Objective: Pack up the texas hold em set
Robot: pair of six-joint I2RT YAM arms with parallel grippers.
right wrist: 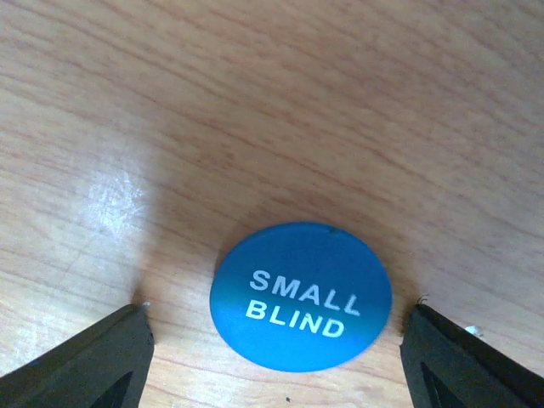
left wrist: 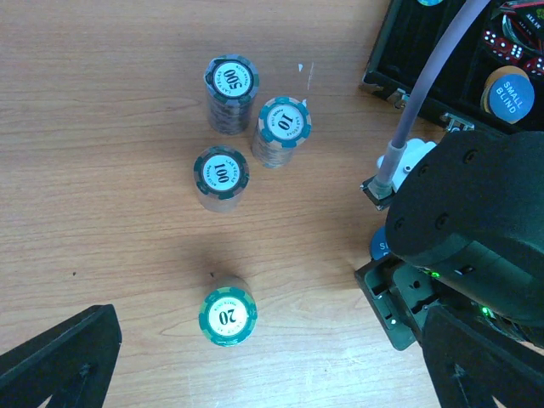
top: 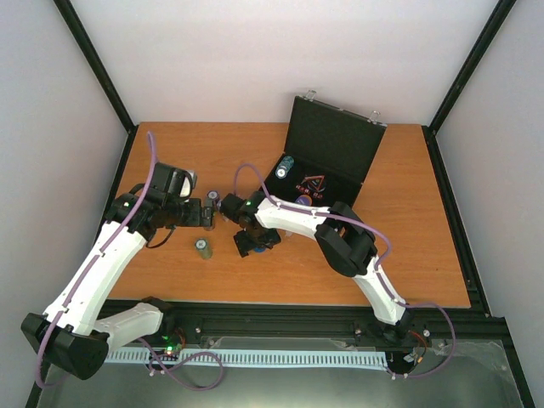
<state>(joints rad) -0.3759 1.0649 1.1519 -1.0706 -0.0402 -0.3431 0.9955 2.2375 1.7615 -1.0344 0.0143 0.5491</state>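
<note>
Right wrist view: the right gripper (right wrist: 279, 344) hangs released over the table (right wrist: 340, 102), its two dark fingers (right wrist: 85, 361) spread on either side of a blue disc (right wrist: 302, 308) lettered SMALL BLIND; the disc lies flat on the wood and touches neither finger, so nothing is grasped.

From above, the black case (top: 327, 161) lies open toward the far side of the table, its lid raised toward the back wall; the right gripper and the blue disc are just in front of the case's near left corner, outside it.

Inside the case are a chip stack (top: 285, 166) at its left end, a red-black triangle (top: 312, 181) near the middle, red dice (left wrist: 501, 42), and a second disc (left wrist: 510, 93) also lettered SMALL BLIND, with an orange edge showing at its side.

Left of the case, out on the wood, stand four more stacks: the 500 stack (left wrist: 231, 81), the 10 stack (left wrist: 285, 123) and the 100 stack (left wrist: 221, 172) close together; the 20 stack (left wrist: 228, 316) stands alone, farther from the case than those three.

The left gripper (left wrist: 270, 340) is left of the case, above these stacks, jaws spread wide and empty; the 20 stack shows between its fingers and touches neither.
</note>
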